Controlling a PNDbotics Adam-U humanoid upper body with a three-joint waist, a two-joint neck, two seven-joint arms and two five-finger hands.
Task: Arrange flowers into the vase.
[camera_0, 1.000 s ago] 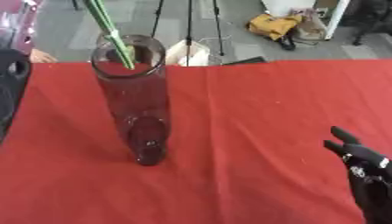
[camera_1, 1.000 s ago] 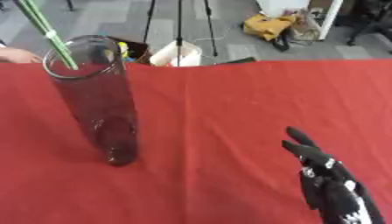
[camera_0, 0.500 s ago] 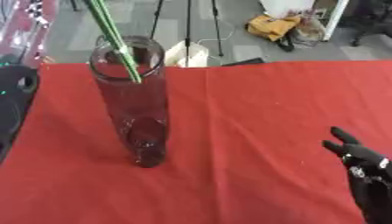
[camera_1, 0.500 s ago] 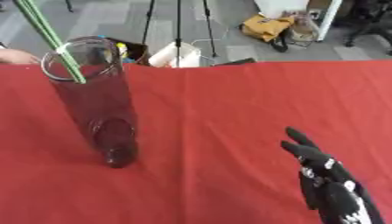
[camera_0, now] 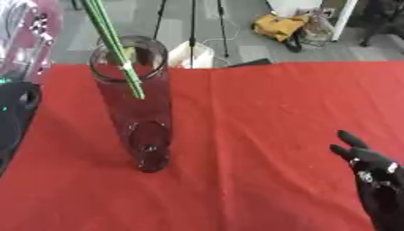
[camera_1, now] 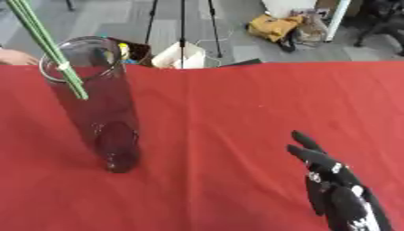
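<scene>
At the lower right of the table, the robot's right hand is held idle above the red cloth, fingers straight and spread, holding nothing. Well apart from it, at the left, a tall clear glass vase stands upright. Green flower stems slant down from the upper left, their lower ends in front of the vase, not yet inside. The task looks partly done: the stems are still outside and need to go in. The left hand is not visible.
</scene>
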